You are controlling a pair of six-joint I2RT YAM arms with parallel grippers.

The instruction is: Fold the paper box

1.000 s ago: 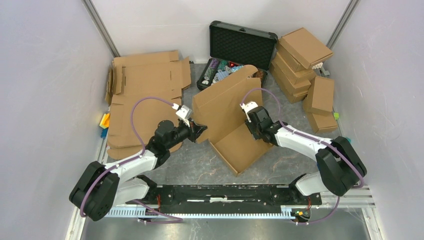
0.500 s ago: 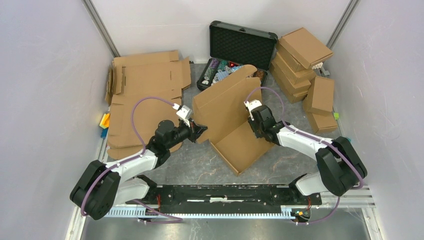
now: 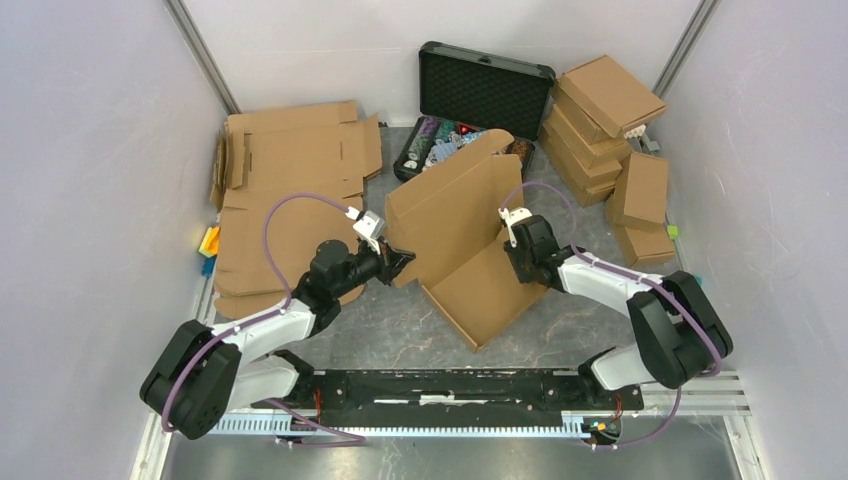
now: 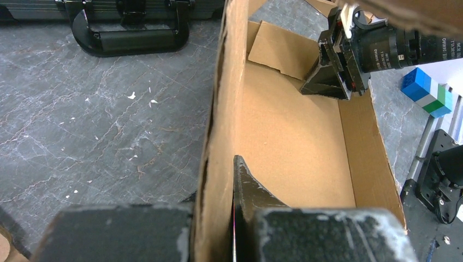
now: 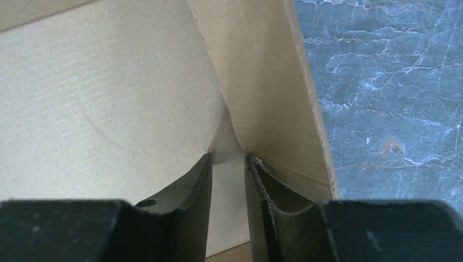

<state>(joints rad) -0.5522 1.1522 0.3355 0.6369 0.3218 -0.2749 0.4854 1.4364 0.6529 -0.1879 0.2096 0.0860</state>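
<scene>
The paper box (image 3: 450, 205) is brown cardboard, half formed, with one large panel standing upright and its tray part (image 3: 485, 295) lying on the table. My left gripper (image 3: 403, 260) is shut on the left edge of the large upright panel; in the left wrist view the panel (image 4: 218, 136) runs between its fingers (image 4: 243, 180). My right gripper (image 3: 517, 265) reaches into the tray from the right, also seen from the left wrist (image 4: 327, 87). Its jaws (image 5: 228, 158) stand a narrow gap apart, tips against an inner corner of the box (image 5: 109, 98), with nothing clearly pinched.
An open black case (image 3: 485, 90) with colourful chips (image 3: 440, 140) stands behind the box. Folded boxes (image 3: 600, 125) are stacked at the back right. Flat cardboard sheets (image 3: 290, 170) lie at the back left, with coloured blocks (image 3: 208, 245) by the left wall.
My right gripper has moved a little lower in the box, and its jaws have narrowed. The left gripper and its hold are unchanged.
</scene>
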